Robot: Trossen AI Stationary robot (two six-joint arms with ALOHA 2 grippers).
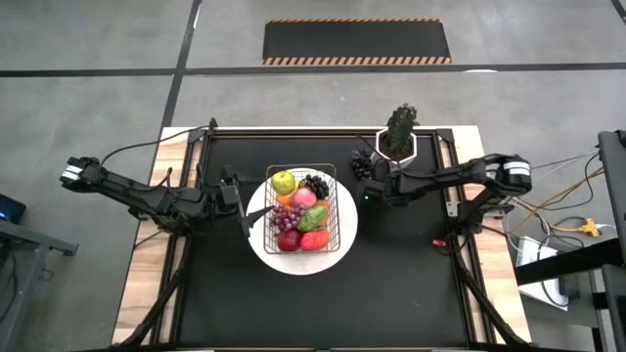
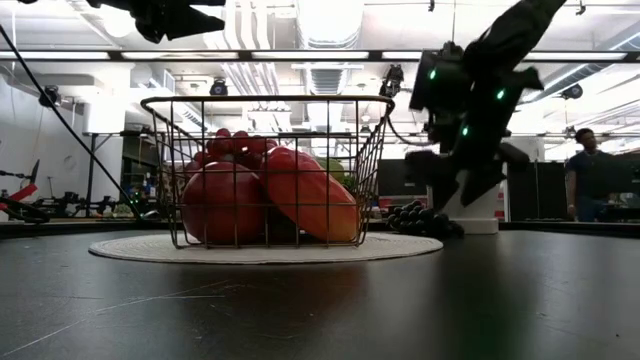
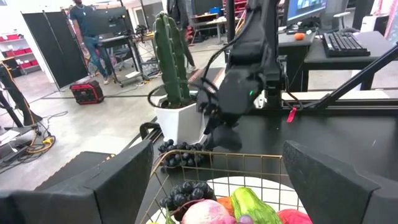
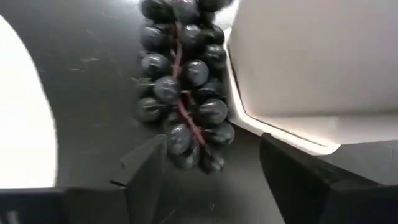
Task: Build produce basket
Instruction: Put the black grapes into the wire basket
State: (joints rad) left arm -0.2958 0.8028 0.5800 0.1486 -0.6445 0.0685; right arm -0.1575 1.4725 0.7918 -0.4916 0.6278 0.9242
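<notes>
The small dark wire-mesh basket [image 1: 301, 210], heaped with toy fruit [image 1: 298, 212], sits on a round white plate [image 1: 264, 249] mid-desk. A dark grape bunch [image 4: 183, 93] lies toward the far edge, touching a white hexagonal plant pot [image 1: 397, 147]. The right end effector [image 4: 208, 168] hovers spread-fingered over the grapes, empty. The left end effector [image 3: 214, 180] hangs wide apart beside the basket, holding nothing.

Place: we see a robotics lab or workshop.
Overhead: exposed ducts [image 2: 270, 40] and strip lights.
Floor: bare concrete with a hazard-striped mat [image 1: 357, 41].
Around: a keyboard [image 3: 345, 42] on a desk, dark partition screens [image 3: 46, 46].
</notes>
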